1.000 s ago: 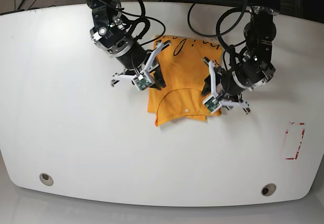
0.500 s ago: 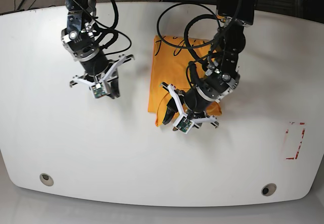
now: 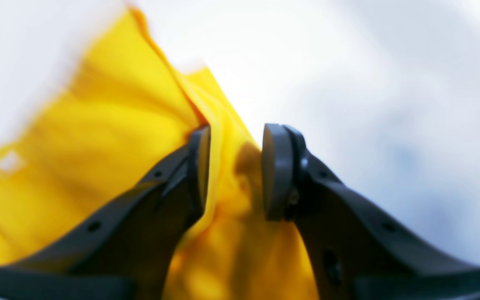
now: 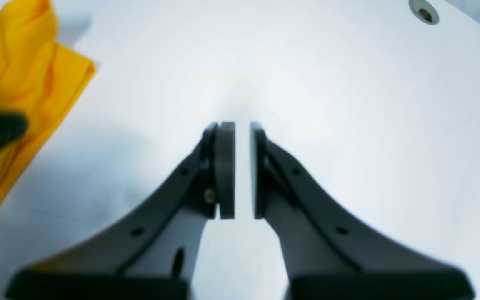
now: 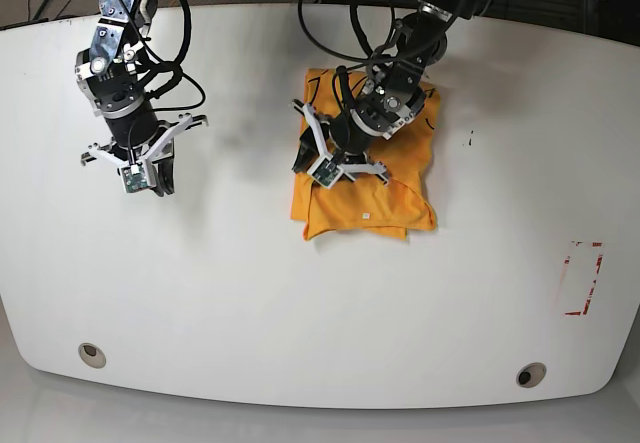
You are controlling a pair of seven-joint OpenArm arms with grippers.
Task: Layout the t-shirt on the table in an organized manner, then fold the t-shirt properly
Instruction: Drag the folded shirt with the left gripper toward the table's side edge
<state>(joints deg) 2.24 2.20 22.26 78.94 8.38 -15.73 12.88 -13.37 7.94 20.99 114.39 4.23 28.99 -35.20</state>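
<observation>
The orange-yellow t-shirt [image 5: 375, 188] lies folded into a rough rectangle at the middle rear of the white table [image 5: 300, 303]. My left gripper [image 5: 305, 158] is low over the shirt's left edge. In the left wrist view this gripper [image 3: 233, 166] is partly shut, and a raised fold of the t-shirt [image 3: 119, 125] runs between its fingers. Far to the left, over bare table, my right gripper [image 5: 160, 181] is well clear of the shirt. Its pads [image 4: 225, 166] are nearly together with nothing between them, and the t-shirt [image 4: 27, 83] shows at that view's left edge.
Two grey grommet holes sit near the front edge, one on the left [image 5: 91, 353] and one on the right [image 5: 530, 374]. A red-outlined rectangle [image 5: 582, 278] marks the right side. Black cables hang over the table's rear edge behind the arms.
The left arm swept from the shirt's right side across its front to its left edge. The right arm left the shirt and moved far left. Both grippers kept their width.
</observation>
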